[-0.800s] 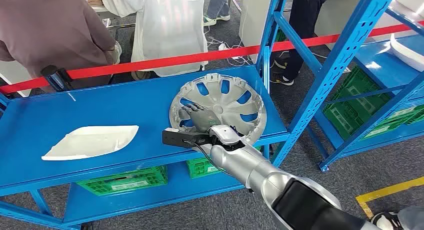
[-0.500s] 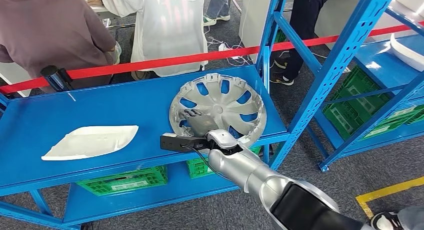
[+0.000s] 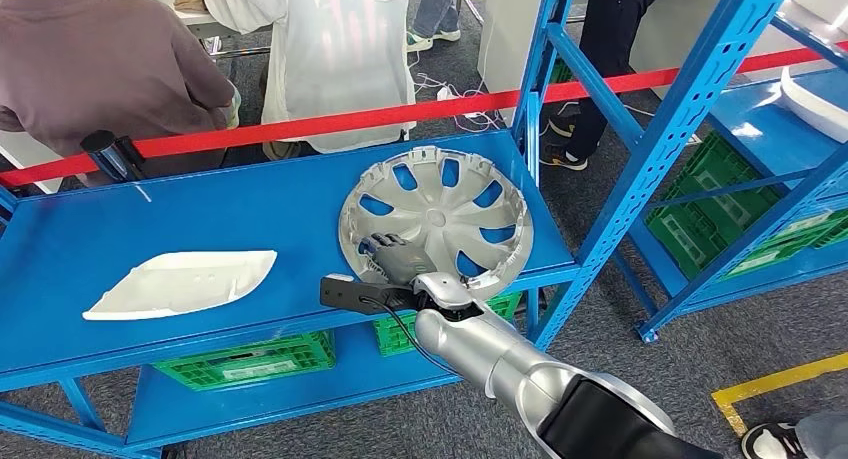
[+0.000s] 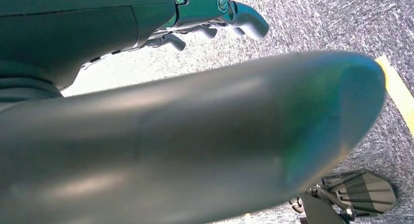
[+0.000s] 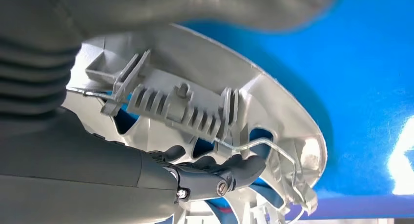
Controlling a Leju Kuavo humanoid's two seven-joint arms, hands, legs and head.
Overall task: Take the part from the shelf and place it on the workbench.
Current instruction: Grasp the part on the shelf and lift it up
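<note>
A silver wheel cover [image 3: 440, 214] lies hollow side up on the blue shelf [image 3: 200, 209], near its right front corner. My right hand [image 3: 395, 251] reaches over the cover's near-left rim. In the right wrist view the dark fingers [image 5: 219, 177] lie inside the wheel cover [image 5: 195, 63] among its spokes, and the thumb is outside above the rim. The rim with its clips sits between them, and no firm grip shows. My left hand [image 4: 205, 19] hangs over the grey floor, fingers loosely curved and holding nothing.
A white curved panel [image 3: 180, 282] lies on the shelf's left side. Green crates [image 3: 250, 357] stand on the lower level. Red tape [image 3: 300, 126] runs behind the shelf, with people standing beyond it. A blue slanted upright [image 3: 650, 149] and a second shelf are on the right.
My right hand has moved lower at the wheel cover's near-left rim. The cover itself has not moved.
</note>
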